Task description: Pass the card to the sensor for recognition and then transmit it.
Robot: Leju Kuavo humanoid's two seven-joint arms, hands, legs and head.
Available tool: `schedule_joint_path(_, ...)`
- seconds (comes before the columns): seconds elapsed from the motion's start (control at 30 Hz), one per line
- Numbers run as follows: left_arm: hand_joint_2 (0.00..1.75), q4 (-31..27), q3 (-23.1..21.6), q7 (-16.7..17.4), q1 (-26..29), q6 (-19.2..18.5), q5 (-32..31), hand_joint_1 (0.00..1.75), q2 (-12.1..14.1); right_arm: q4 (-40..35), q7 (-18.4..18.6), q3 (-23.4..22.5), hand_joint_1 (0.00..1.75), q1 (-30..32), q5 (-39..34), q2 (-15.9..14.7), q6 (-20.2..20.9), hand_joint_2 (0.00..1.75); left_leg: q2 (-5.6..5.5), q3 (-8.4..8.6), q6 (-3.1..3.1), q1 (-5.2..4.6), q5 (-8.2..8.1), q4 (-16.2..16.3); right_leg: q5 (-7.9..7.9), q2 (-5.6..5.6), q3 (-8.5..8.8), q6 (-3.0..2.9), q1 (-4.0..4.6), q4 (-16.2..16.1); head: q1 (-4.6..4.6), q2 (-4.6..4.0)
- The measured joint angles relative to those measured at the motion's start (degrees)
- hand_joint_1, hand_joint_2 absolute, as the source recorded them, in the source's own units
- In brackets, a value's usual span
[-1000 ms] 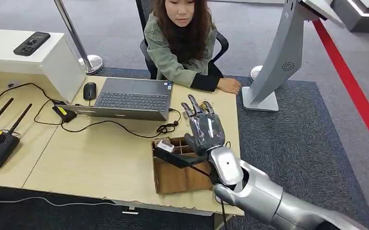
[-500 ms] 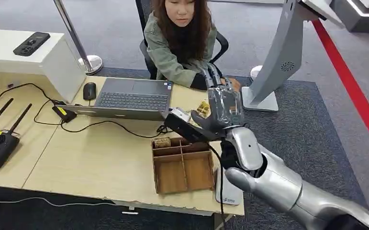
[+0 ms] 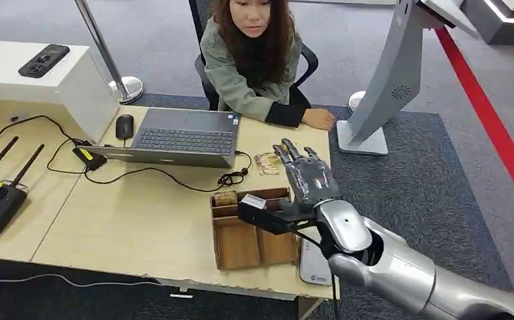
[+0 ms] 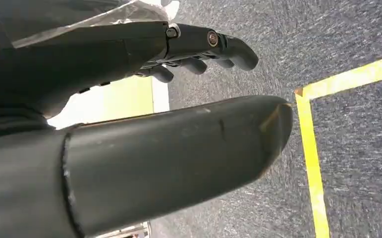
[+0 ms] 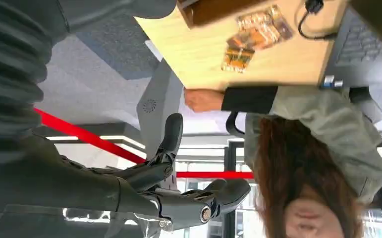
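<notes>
Several cards [image 3: 267,163] lie flat on the wooden table [image 3: 141,220], just right of the laptop [image 3: 182,137] and beyond the far edge of the compartmented wooden tray [image 3: 253,230]. Above the tray's right side the right hand [image 3: 307,181] hangs with fingers [image 3: 287,152] spread apart and nothing in them, pointing toward the cards and the seated person [image 3: 254,60]. By the left wrist view, the left hand [image 4: 198,49] has loosely curled fingers over grey carpet, holding nothing I can make out.
</notes>
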Motion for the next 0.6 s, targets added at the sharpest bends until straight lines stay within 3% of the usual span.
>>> schedule_joint_path(0.6, 0.0, -0.1, 0.4, 0.1, 0.0, 1.0, 0.6, 0.0, 0.4, 3.9, -2.8, 4.5, 0.09, 0.7, 0.2, 0.8, 0.1, 1.75, 0.0, -0.02, 0.0, -0.01, 0.0, 0.0, 0.0, 0.0, 0.0, 0.0, -0.01, 0.0, 0.02, 0.0)
